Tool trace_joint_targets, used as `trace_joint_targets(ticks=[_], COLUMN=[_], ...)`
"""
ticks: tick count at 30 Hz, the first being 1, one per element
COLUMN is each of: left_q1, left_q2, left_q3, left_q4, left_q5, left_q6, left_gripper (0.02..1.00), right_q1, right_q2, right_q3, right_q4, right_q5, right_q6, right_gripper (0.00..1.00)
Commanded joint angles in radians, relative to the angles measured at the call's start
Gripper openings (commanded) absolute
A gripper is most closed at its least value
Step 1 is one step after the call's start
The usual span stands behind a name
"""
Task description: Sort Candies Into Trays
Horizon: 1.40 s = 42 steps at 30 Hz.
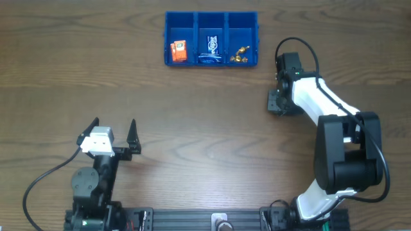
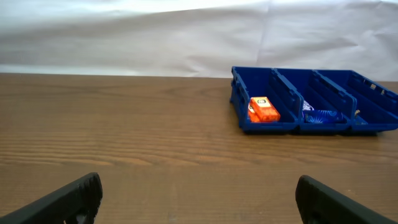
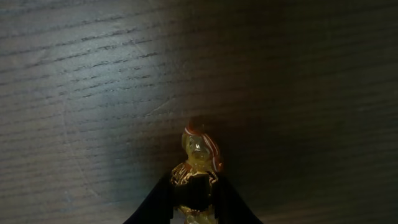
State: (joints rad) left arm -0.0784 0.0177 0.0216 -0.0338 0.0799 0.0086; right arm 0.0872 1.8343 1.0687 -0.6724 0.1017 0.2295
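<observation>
A three-compartment tray [image 1: 211,14] sits at the middle of the far edge of the bench [image 1: 192,115]. Its left compartment holds two boxed candies [image 1: 178,52], the middle one two wrapped candies [image 1: 211,46], and the right one several small candies [image 1: 241,56]. The right pincer [image 1: 277,102] is near the tray's right near corner, low over the bench, with a twist-wrapped candy [image 3: 199,149] between its fingers. The left pincer [image 1: 113,122] is well apart, toward the near left corner.

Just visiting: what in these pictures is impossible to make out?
Top view: the right arm's own wrist covers its jaws and whatever they hold.
Right wrist view: the gold candy has its lower end hidden between the jaws.
Left wrist view: on the blue tray, the compartment farthest from the orange candies runs off the edge; walls hide its contents.
Top view: the tray's gold pieces are too small to count.
</observation>
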Motion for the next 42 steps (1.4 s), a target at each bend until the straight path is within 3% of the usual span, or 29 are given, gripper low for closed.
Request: trace_joint_targets(ticks=[1,7,11,23,36,40,42], left_q1=[0.007,0.007,0.007,0.007,0.007,0.007,0.007], left_q2=[-0.005,-0.005,-0.005,-0.005,-0.005,-0.005,-0.005], left_q3=[-0.015,-0.015,-0.015,-0.015,-0.015,-0.015,-0.015], left_q4=[-0.04,-0.04,-0.04,-0.04,-0.04,-0.04,-0.04], left_q5=[0.018,0.018,0.018,0.018,0.018,0.018,0.018], left_q6=[0.014,0.014,0.014,0.014,0.014,0.014,0.014], left_gripper=[0.998,0.998,0.998,0.998,0.998,0.998,0.998], right_q1=[0.011,0.101,0.152,0.213,0.215,0.215,0.215], right_q2=[-0.033,-0.32,-0.376,0.104,0.3,0.3,0.3], right_q3=[-0.002,0.045,0.219,0.756,0.785,0.785,0.785], right_q4=[-0.01,-0.01,-0.021,-0.006,0.089,0.098,0.097], right_q5=[0.01,0.009,0.009,0.055,0.055,0.055,0.055], right_q6=[0.002,0.083,0.116,0.112,0.137,0.137,0.137], right_gripper=[0.117,0.134,0.134,0.117,0.13,0.191,0.277])
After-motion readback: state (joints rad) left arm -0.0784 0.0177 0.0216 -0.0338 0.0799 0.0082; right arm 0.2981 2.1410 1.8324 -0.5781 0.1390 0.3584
